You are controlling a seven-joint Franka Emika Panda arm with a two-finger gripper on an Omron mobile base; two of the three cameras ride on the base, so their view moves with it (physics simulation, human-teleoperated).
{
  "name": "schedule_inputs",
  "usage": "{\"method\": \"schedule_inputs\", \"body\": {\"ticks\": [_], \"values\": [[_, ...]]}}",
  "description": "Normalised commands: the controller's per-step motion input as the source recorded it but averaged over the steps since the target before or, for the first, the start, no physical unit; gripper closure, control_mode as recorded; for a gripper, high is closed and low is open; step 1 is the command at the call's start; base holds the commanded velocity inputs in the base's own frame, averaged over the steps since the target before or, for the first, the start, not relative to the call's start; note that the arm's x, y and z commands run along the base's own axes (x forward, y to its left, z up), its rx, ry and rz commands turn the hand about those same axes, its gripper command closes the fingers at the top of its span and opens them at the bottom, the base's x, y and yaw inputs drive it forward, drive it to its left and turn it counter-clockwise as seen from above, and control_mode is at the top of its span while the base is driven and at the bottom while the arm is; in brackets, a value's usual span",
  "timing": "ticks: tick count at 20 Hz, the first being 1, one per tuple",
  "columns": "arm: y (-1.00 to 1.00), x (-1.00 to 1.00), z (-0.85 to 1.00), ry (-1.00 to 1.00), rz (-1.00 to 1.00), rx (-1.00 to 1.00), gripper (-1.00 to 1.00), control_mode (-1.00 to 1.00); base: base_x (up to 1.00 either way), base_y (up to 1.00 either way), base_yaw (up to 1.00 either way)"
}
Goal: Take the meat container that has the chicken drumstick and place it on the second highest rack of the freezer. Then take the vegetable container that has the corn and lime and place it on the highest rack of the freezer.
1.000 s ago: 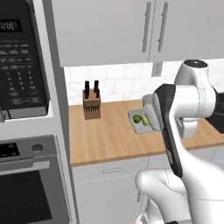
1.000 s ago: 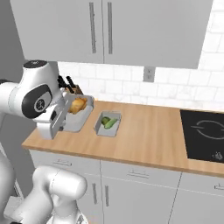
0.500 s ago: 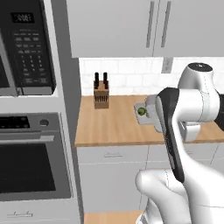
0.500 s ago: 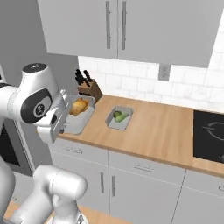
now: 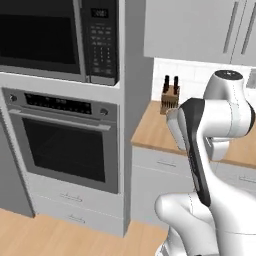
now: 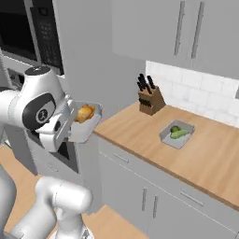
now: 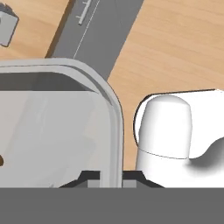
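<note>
While the meat tray (image 6: 84, 126) rides clear of the counter (image 6: 196, 154), the first half of the task is, by my reckoning, only partly done: the tray is lifted and carried, yet it sits on no rack, and no freezer can be made out in these views. In the right base view the tray hangs at about 3 o'clock of the arm's big shoulder joint, in front of the oven stack, with the drumstick (image 6: 85, 113) lying golden-brown inside it toward the tray's back. The gripper (image 7: 110, 180) is closed tight on the tray's rim, its two dark tips pinching the thin wall at 6 o'clock of the hand view, and the tray's pale floor spreads out toward 9 o'clock from there. Below the tray that view looks down on wooden floor and a grey cabinet front. The veg tray (image 6: 177, 134) rests untouched on the counter, at roughly 4 o'clock of the knife block (image 6: 150, 99), with the green lime (image 6: 175, 130) and the corn (image 6: 180, 134) touching or nearly so inside it. What is left, as I judge it: reach the freezer, set the meat tray on the second highest rack, come back for the veg tray and put it on the top rack
</note>
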Motion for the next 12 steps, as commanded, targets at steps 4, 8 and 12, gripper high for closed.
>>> {"method": "schedule_inputs", "body": {"ticks": [4,8,12], "values": [[0.0,0.0,0.0,0.0,0.0,0.0,1.0,1.0,-0.15,0.23,0.57],[0.0,0.0,0.0,0.0,0.0,0.0,1.0,1.0,-0.01,0.36,0.55],[0.0,0.0,0.0,0.0,0.0,0.0,1.0,1.0,0.0,0.46,0.48]]}}
